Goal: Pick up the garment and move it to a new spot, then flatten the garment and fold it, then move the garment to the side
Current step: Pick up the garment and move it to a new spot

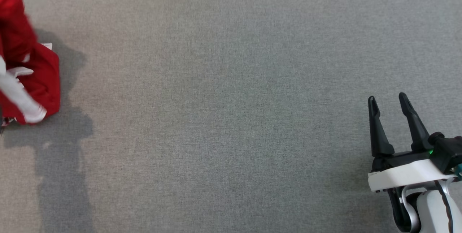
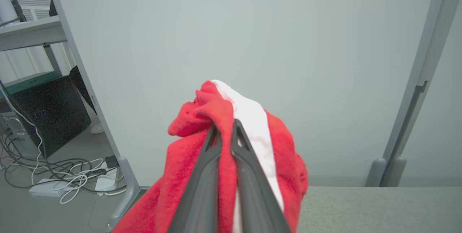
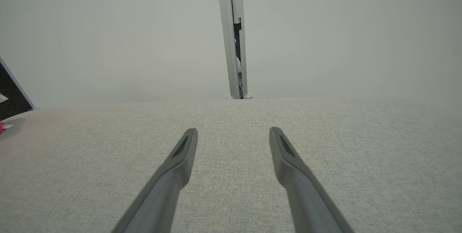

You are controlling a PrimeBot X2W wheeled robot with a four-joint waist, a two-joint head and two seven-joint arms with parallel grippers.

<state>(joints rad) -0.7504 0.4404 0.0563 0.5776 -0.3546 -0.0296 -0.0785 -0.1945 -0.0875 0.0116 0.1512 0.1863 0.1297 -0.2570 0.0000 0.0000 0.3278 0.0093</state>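
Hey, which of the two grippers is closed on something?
The left gripper, pinched shut on the red-and-white garment; the right gripper stands open, holding nothing.

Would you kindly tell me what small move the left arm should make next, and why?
Probably carry the red-and-white garment rightward toward the middle of the grey table: the left pincer is shut on it at the table's left edge, and the right pincer is open with nothing in it.
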